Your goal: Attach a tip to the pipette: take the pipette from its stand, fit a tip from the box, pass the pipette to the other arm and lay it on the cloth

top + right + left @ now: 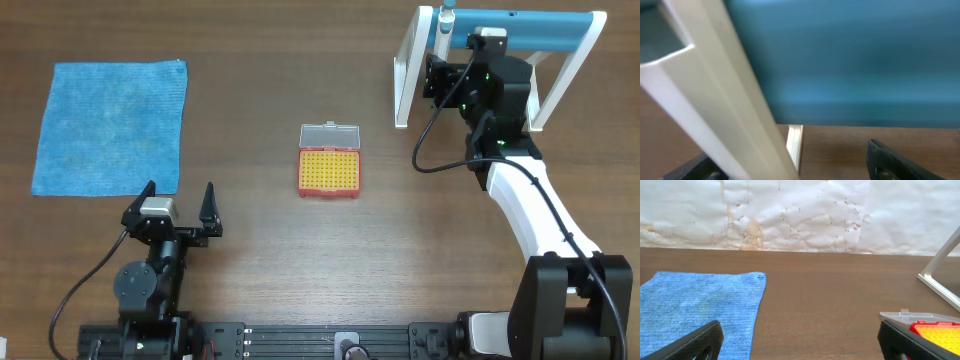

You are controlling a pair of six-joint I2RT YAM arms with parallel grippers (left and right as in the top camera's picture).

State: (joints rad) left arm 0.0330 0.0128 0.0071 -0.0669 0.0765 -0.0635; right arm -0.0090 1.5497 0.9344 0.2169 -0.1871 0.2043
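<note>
The pipette (pixel 447 18) hangs at the left end of the white stand (pixel 402 80), whose top bar is blue (pixel 540 30). My right gripper (pixel 432 82) is open close against that stand, just below the pipette. In the right wrist view the gripper (pixel 785 161) has its jaws wide apart, with the white post (pixel 715 95) and blue bar (pixel 855 60) close in front. The tip box (pixel 329 172) sits mid-table, orange rack showing, clear lid flipped back. My left gripper (pixel 180 190) is open and low near its base, holding nothing. The blue cloth (pixel 110 128) lies flat at the far left.
In the left wrist view the left gripper (pixel 800 330) faces the cloth (pixel 695 305), the tip box (pixel 935 332) and a leg of the stand (pixel 940 270), with a papered wall behind. Bare wood lies between cloth, box and stand. A black cable (pixel 430 150) loops beside the right arm.
</note>
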